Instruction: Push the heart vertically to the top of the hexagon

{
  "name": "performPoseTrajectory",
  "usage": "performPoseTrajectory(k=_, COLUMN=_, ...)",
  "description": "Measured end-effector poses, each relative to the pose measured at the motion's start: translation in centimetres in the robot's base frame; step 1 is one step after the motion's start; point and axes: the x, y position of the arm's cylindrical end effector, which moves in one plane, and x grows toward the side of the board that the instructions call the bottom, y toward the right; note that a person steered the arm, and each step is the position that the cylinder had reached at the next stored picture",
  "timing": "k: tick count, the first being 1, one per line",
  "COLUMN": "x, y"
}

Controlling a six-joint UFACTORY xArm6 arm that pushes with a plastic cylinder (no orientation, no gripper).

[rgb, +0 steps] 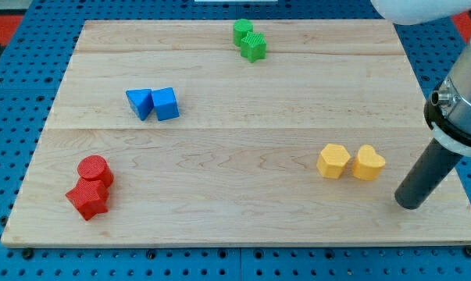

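A yellow heart (369, 162) lies on the wooden board (243, 133) at the view's right, touching or nearly touching the right side of a yellow hexagon (333, 161). Both sit at about the same height in the view. My tip (411, 204) rests on the board below and to the right of the heart, a short gap away from it. The dark rod rises from the tip toward the view's upper right.
A blue triangle (140, 103) and a blue cube-like block (165, 104) sit together at left centre. Two green blocks (249, 40) stand at the top centre. A red cylinder (94, 170) and a red star (87, 198) sit at the bottom left.
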Motion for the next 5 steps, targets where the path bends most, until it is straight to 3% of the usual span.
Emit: performPoseTrajectory(k=5, x=0.2, y=2.6)
